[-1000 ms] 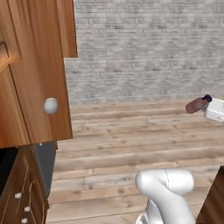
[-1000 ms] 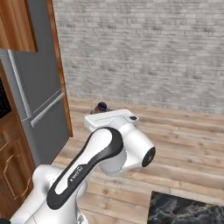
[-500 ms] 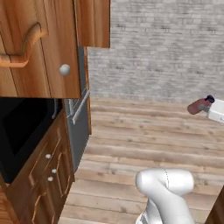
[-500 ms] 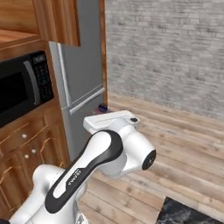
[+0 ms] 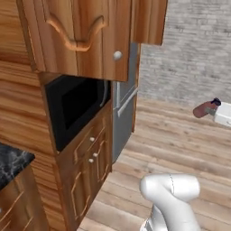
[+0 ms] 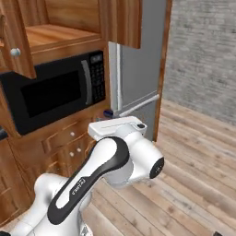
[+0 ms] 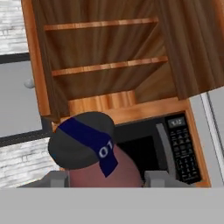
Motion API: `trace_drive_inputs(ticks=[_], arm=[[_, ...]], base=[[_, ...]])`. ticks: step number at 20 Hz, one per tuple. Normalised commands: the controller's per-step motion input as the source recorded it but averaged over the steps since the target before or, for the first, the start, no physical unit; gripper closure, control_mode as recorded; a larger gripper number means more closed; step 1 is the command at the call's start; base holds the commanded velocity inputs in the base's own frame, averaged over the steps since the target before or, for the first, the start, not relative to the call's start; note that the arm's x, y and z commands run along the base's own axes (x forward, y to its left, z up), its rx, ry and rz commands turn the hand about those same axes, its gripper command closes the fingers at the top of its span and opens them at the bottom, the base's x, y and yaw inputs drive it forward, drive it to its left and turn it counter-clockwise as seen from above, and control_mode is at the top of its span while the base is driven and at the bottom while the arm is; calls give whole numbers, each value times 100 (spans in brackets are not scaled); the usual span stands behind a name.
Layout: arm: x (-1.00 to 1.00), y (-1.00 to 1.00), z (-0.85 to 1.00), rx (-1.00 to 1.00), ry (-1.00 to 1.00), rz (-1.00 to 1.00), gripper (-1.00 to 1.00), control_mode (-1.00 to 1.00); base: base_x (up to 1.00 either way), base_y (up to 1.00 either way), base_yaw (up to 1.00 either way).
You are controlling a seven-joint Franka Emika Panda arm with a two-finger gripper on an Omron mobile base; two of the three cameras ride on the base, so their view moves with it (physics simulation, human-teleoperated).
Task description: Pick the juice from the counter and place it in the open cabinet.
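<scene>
So the juice [image 7: 94,153] is up off any surface, clamped in the gripper [image 7: 103,178]. In the hand view the bottle sits right between the two grey fingers [image 7: 54,179], dark cap toward the camera's far side with a blue band across it, reddish-brown body below. Fingers are closed on it from both sides, solid hold.

Using the microwave [image 6: 55,90] as the landmark: the open cabinet [image 7: 105,57] is directly above the microwave, and in the hand view you can see straight into it, two bare wood shelves running across and its door swung out to the left with a round silver knob [image 7: 29,83]. The juice cap overlaps the upper left corner of the microwave in that view, so the bottle is below the cabinet opening, not inside it.

From the left base view the juice [image 5: 205,108] hangs out over the wooden floor [image 5: 180,149], well to the right of the microwave [image 5: 76,106] and apart from it, poking out of the white hand. The grey fridge [image 6: 138,64] stands just right of the microwave, and wooden drawers [image 6: 69,143] with small knobs sit under it. In the right base view only the dark cap [image 6: 108,113] peeks over the white hand, in front of the microwave's lower right. A bit of black marble slab [image 5: 11,164] shows to the lower left of the microwave.
</scene>
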Motion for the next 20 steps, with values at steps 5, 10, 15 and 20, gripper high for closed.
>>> trace_drive_inputs(ticks=[5,10,15,20], arm=[[0,0,0,0,0,0,100,100],[0,0,0,0,0,0,100,100],[0,0,0,0,0,0,100,100],[0,0,0,0,0,0,100,100]], base=[[-19,-5,59],[-18,-9,61],[0,-11,54],[-5,-19,54]])
